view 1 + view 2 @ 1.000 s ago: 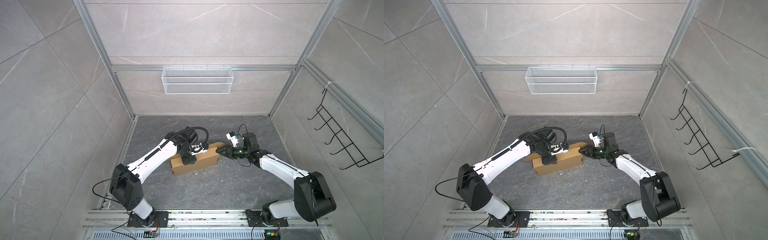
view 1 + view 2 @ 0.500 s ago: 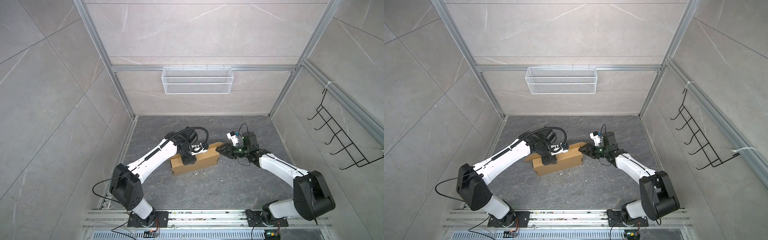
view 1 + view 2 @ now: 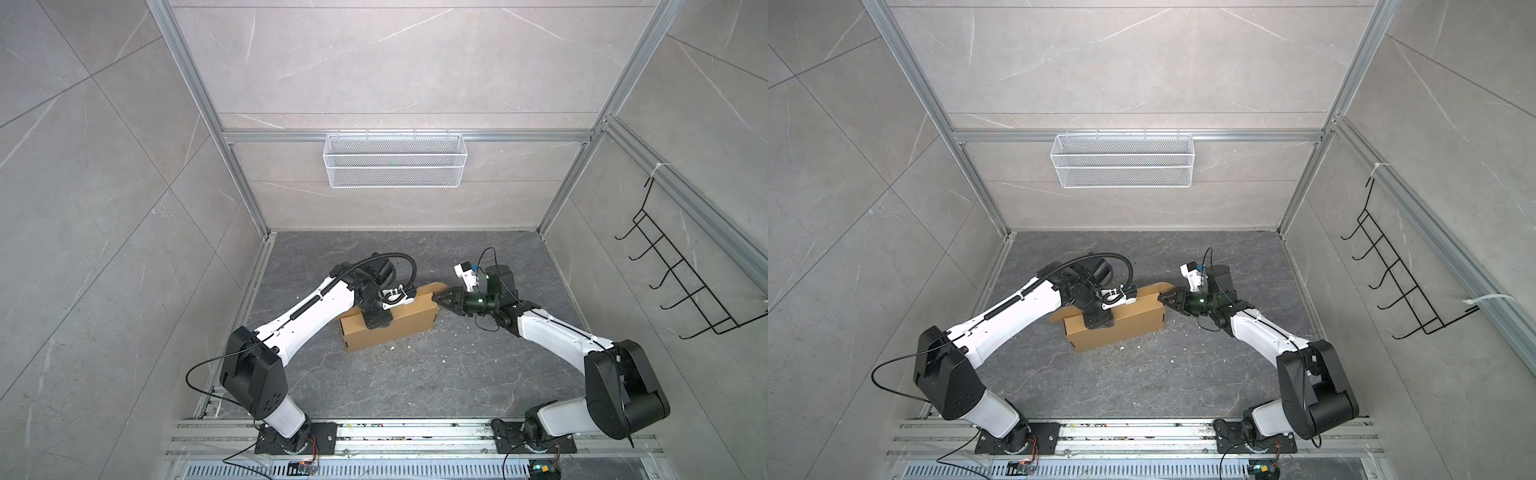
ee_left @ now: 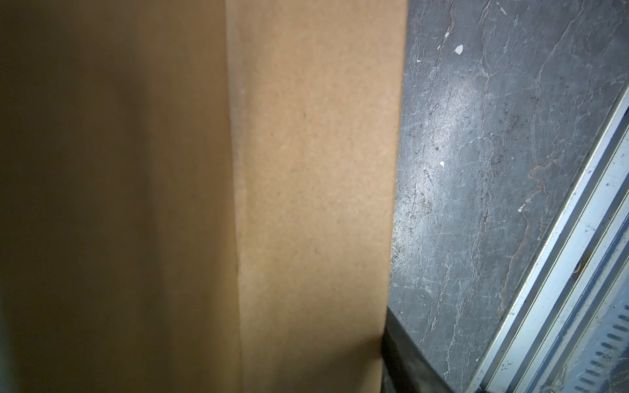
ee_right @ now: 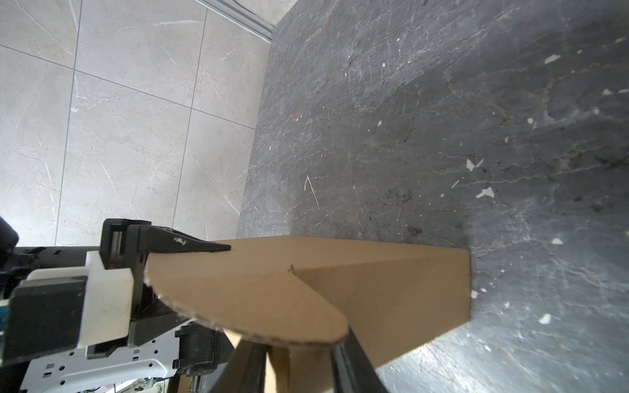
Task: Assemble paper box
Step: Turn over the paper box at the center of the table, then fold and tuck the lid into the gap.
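The paper box (image 3: 409, 326) sits on the dark worktop (image 3: 415, 386) at the middle of both top views. I judge it to be light, hollow corrugated card: stiff across the panels, weak at the creases, and likely to skid on the stone if shoved. My left tool (image 3: 376, 321) straddles its middle and clamps it, which looks like the right anchor. My right tool (image 3: 437, 298) is at the right-hand end, jaws partly apart beneath the rounded flap (image 5: 245, 306). I cannot tell whether they pinch card. I would take that flap near its fold, not at its rough edge.
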